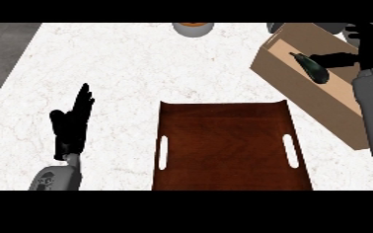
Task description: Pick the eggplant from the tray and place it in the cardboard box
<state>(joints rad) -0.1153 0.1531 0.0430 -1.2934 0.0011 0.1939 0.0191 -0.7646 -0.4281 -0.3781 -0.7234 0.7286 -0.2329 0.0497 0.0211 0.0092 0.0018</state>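
The dark eggplant [312,69] lies inside the open cardboard box [320,101] at the right of the counter, its stem end pointing up-left. My right hand [336,60] comes in from the right edge over the box, with straight fingers stretched left to the eggplant's upper side. The brown wooden tray [227,148] with two white handle slots sits at the bottom centre with nothing on it. My left hand [73,119] rests open on the left of the counter, fingers pointing up.
A grey bowl [193,28] with something orange in it stands at the counter's far edge. A grey object [275,27] peeks out behind the box's far corner. White marble counter [131,64] lies between the tray and the bowl.
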